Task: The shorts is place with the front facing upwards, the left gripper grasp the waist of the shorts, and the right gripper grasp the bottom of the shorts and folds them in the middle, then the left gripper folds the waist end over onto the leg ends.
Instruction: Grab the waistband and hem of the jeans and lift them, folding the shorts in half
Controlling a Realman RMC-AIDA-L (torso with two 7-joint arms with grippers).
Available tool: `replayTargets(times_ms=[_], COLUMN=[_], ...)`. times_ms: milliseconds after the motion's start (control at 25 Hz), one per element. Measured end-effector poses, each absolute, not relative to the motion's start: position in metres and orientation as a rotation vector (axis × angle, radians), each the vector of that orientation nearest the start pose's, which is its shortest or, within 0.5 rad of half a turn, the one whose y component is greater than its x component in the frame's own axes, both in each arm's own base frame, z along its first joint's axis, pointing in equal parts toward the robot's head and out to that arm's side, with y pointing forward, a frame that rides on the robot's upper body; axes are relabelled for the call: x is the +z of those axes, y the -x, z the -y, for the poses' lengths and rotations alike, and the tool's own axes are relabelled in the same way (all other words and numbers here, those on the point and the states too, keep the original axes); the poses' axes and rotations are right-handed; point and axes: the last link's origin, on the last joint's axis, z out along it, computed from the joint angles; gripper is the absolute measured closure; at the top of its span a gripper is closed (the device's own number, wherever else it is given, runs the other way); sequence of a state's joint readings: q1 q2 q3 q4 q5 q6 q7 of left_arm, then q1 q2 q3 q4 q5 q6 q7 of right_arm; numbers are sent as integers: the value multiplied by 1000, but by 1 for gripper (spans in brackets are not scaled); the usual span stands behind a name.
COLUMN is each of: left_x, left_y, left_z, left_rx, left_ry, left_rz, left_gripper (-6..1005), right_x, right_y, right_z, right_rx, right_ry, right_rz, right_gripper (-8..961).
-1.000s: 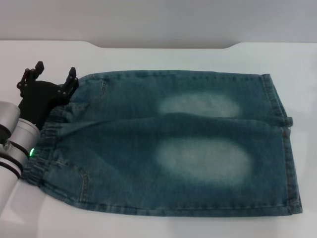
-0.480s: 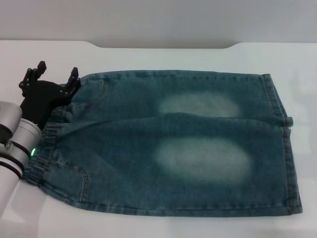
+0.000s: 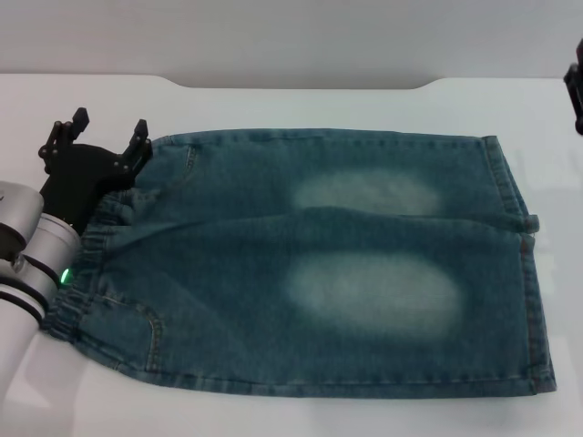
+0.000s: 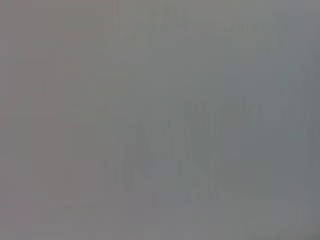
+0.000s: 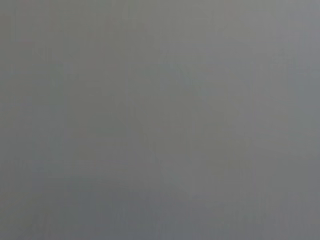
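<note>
progress: pretty much at the start tbh. The shorts (image 3: 319, 264) lie flat and fully spread on the white tabletop (image 3: 301, 105), no fold made yet, so both folds are left to do.

shorts: waist (image 3: 86, 259) is at the left end, the puckered elastic band. The bottom of the shorts (image 3: 528, 273), i.e. the two leg ends, is at the right. Two faded patches show mid-leg.

left hand: the left gripper (image 3: 100, 141) sits at the far-left corner of the shorts, right by the far end of the waist. Its fingers are spread apart and it isn't holding any cloth that I can see. I'd guess it's lining up for the waist grab.

left arm pose: the silver arm comes in from the near left, over the waistband, angled toward the far side.

right hand: the right gripper (image 3: 575, 91) only just peeks in at the far right edge, well apart from the leg hems. Can't tell if it's open or closed.

wrist views: both blank grey, nothing usable.
</note>
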State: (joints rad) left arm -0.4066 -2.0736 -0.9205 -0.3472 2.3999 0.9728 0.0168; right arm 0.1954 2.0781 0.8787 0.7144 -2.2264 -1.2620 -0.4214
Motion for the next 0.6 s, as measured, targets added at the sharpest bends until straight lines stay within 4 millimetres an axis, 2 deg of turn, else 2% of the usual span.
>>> replayTargets(times_ms=[200,360,600], left_x=[-41,-49,-44], left_y=[303,294,293], left_z=[-342,-344,-342], left_rx=[-613,-600,-629], left_ry=[1710,1754,1720], left_rz=[512,529,503], left_gripper=[213,213,213], right_x=[-4,5,1], right_y=[-255,-247,-253], right_z=[-298,-298,-297], right_rx=[663,602,586], right_ry=[1377,1387,1389], right_rz=[-406,-425,-420], right_gripper=[180,181,186])
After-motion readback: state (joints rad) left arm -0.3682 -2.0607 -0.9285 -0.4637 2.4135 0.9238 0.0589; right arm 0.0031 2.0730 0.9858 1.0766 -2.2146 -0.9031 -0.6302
